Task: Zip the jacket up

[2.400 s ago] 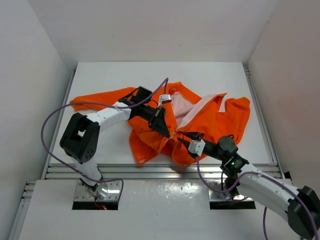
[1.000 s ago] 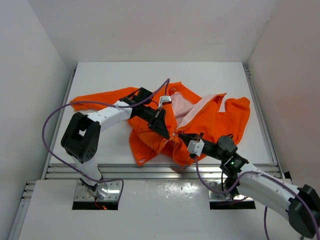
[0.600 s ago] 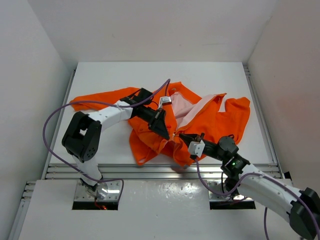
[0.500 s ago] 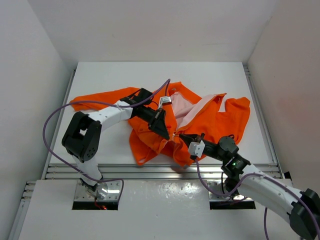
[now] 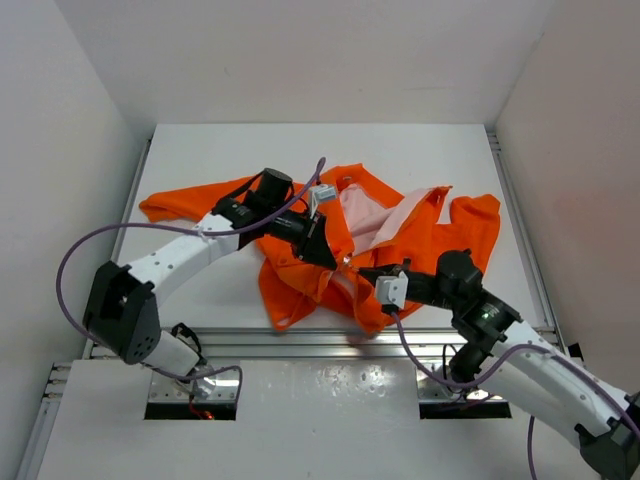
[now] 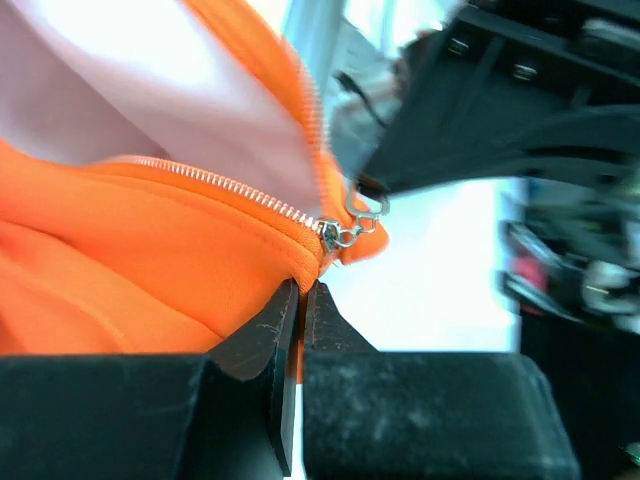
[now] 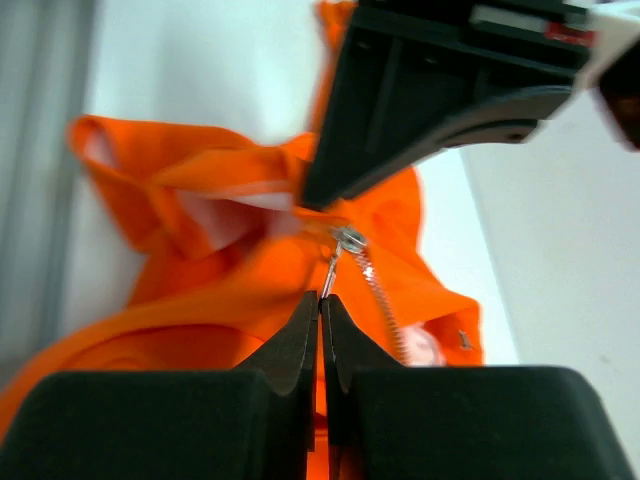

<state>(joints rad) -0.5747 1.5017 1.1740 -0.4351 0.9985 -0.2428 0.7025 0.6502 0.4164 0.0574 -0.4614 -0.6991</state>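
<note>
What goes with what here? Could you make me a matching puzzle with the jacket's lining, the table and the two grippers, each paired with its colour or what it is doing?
Things:
1. lining
2. table
3. left gripper
4. right gripper

Colour or state:
A. shut on the zipper pull
B. white
C. pale pink
D. shut on the orange edge of the jacket

Pairs: 1-C, 2-B, 3-D, 4-A.
</note>
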